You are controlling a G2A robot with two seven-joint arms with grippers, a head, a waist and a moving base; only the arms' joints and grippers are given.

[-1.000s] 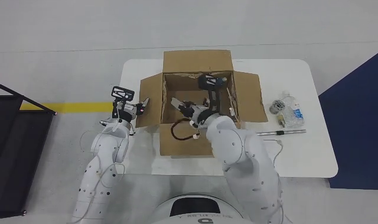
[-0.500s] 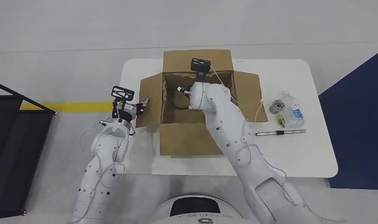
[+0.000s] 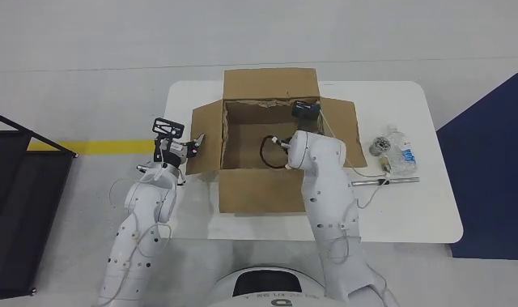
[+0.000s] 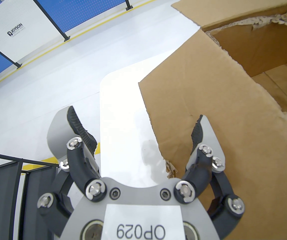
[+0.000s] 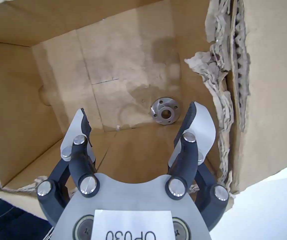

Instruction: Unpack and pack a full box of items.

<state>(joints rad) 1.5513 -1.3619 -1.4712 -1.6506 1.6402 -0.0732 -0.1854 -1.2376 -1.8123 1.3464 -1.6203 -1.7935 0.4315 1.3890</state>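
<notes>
An open cardboard box (image 3: 243, 189) stands in the middle of the white table (image 3: 405, 218). On its floor, close to a torn wall (image 5: 223, 81), lies a round metal flange (image 5: 165, 112). My right gripper (image 5: 138, 108) hangs open and empty over the box's inside, above the flange. The right arm (image 3: 320, 169) crosses the box's right side. My left gripper (image 4: 135, 113) is open and empty beside the box's left flap (image 4: 208, 116), over the table's left edge, also seen from above (image 3: 197, 142).
To the right of the box lie a clear plastic bag (image 3: 398, 149), a small round metal part (image 3: 379, 146) and a thin metal rod (image 3: 387, 180). A black rack (image 3: 20, 185) stands on the floor to the left. The box flaps stick outward.
The right arm swung from the box's front middle to its back, then over to its right side. The left arm stayed still.
</notes>
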